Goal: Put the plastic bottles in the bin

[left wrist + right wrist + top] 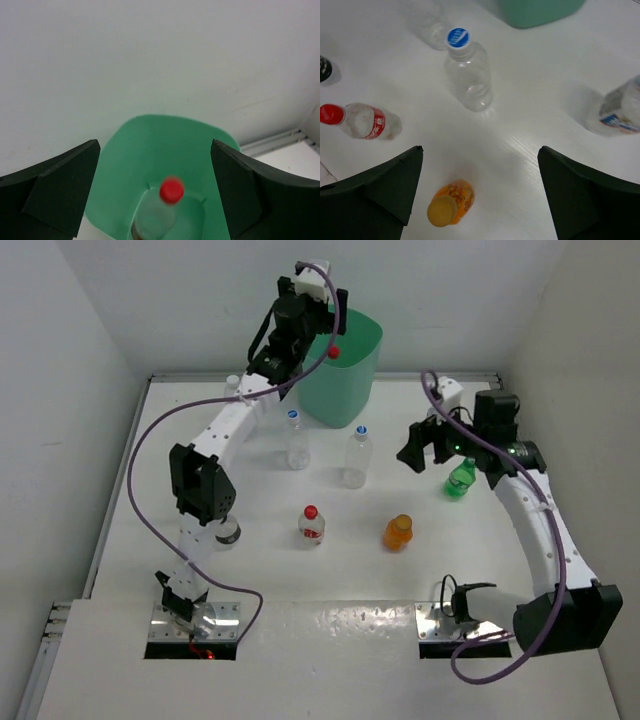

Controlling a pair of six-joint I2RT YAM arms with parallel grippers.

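We find the left gripper (155,167) spread wide and holding nothing, poised over the mouth of the bin (150,135). A red-capped bottle (156,216) shows inside the bin below it, blurred, so we judge it to be dropping in. The right gripper (480,151) is likewise parted and empty, hanging above the table (530,145) with the green bottle (460,480) just beside it in the top view.

Several bottles stand on the table, so most of the task remains. We see four risks. The upright bottles are likely light and tippy, and a jaw that meets one off-centre could knock it over and send it rolling toward the edge. The green bottle does not appear in the right wrist view (that camera looks toward the orange bottle (451,202) and the blue-capped bottle (467,75)), so a grasp on it would start half blind. The left arm's elbow sits close to the black-capped bottle (228,532), and a careless swing could sweep it. The bin itself might shift if an arm bumps its rim.

As for writing: the labelled bottle (365,121) with a red cap wears a red band, the blue cap carries white print, and the edge bottle (619,111) has a blue and white label, all too small for us to read
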